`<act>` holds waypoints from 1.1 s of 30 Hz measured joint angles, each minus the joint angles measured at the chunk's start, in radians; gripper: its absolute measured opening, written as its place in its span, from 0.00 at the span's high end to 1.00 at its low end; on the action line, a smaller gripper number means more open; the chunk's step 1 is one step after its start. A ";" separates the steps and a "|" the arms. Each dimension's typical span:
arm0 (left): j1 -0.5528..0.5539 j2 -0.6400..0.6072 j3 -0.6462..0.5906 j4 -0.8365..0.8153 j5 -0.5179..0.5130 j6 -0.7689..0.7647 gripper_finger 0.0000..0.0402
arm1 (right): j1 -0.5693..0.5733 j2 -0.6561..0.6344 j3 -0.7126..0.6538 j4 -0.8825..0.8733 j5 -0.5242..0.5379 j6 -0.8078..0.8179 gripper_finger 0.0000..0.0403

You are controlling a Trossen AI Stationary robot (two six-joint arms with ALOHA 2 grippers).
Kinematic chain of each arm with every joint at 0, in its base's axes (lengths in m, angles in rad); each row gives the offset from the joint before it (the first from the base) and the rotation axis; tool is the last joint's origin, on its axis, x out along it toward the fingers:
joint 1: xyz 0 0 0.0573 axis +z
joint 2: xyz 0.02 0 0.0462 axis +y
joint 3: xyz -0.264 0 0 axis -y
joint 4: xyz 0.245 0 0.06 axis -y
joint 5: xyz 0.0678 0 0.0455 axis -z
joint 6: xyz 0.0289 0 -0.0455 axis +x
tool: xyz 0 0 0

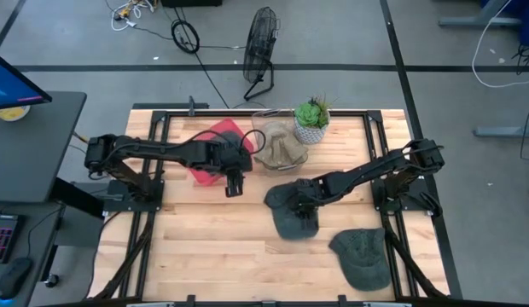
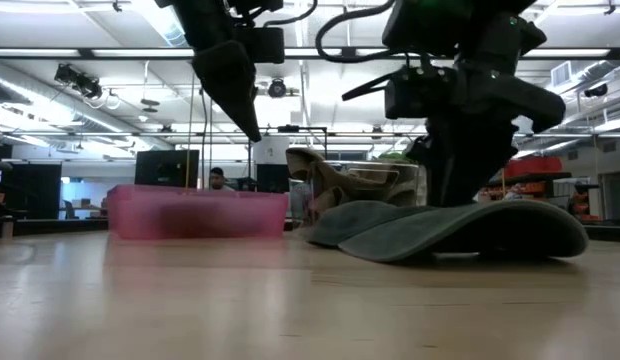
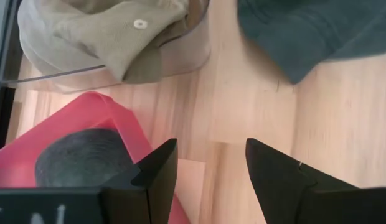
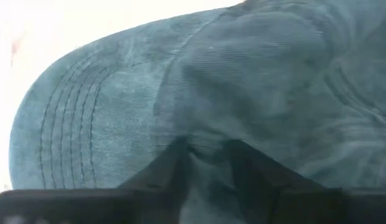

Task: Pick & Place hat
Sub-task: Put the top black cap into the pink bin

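Right gripper [image 1: 305,207] presses down on the dark green hat [image 1: 292,210] at the table [image 1: 213,247] middle, fingers closing on its cloth, while left gripper [image 1: 234,186] hangs spread beside the red bin [image 1: 215,147].

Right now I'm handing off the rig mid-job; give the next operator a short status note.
Right tool: down on the dark green hat mid-table, fingers closing on its fabric.
Left tool: open, empty, hovering by the pink bin.
Tan hat sits in the clear container beside the potted plant. A second green hat lies near the front edge.
Under way: grasp not yet made. Left: lift and place this hat; the front hat is untouched.
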 joint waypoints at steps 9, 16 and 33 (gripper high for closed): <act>-0.011 0.000 0.000 -0.001 0.000 -0.010 0.52 | 0.001 -0.015 0.012 -0.040 -0.007 -0.112 0.97; -0.024 0.000 0.000 -0.005 -0.001 -0.005 0.52 | 0.014 -0.042 0.096 -0.124 -0.008 -0.116 0.98; -0.069 0.001 0.000 0.038 0.130 0.135 0.52 | 0.087 -0.047 0.097 -0.175 0.088 -0.546 1.00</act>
